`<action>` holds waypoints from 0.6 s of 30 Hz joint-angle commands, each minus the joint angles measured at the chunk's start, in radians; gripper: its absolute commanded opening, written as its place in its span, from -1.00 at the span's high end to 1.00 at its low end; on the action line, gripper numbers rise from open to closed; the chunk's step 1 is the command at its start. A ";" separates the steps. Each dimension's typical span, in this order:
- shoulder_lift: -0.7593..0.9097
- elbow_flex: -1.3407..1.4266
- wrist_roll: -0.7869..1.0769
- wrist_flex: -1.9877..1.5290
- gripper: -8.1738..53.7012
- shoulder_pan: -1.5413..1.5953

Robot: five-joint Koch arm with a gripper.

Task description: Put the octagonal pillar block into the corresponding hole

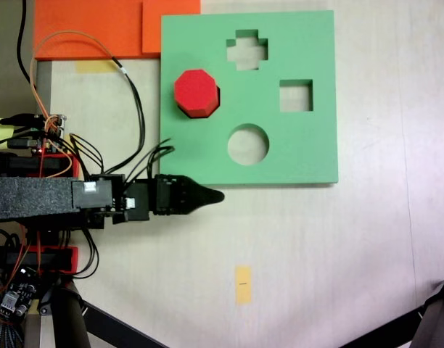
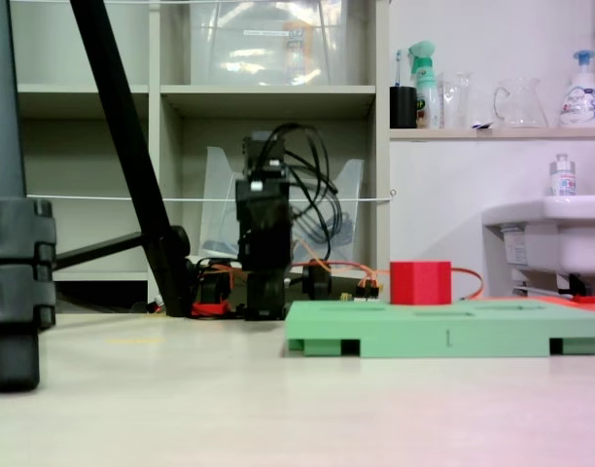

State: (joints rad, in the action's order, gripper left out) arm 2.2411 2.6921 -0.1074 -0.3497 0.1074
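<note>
The red octagonal pillar block [image 1: 196, 92] stands upright at the left side of the green foam board [image 1: 309, 156]. It sits at the eight-sided corresponding hole [image 1: 219, 97], of which a dark sliver shows along the block's right edge. From the low fixed view the block [image 2: 420, 283] rises above the board's top [image 2: 443, 340]. My gripper [image 1: 216, 196] is off the board, just below its lower left edge, pointing right. Its jaws are partly open and closing, with nothing between them. Seen head-on, the arm [image 2: 262, 233] stands left of the board.
The board has a cross cutout [image 1: 247, 51], a square cutout [image 1: 295, 96] and a round cutout [image 1: 248, 143]. Orange foam sheets [image 1: 91, 29] lie at the upper left. Cables [image 1: 135, 109] trail left of the board. Tripod legs [image 2: 16, 243] stand nearby. A yellow tape mark [image 1: 242, 283] is on the table.
</note>
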 commanded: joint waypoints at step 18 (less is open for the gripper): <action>0.072 0.428 -0.009 0.319 -0.32 0.008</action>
State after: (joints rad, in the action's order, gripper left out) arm 2.2411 3.0388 -0.0905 -0.0123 0.1043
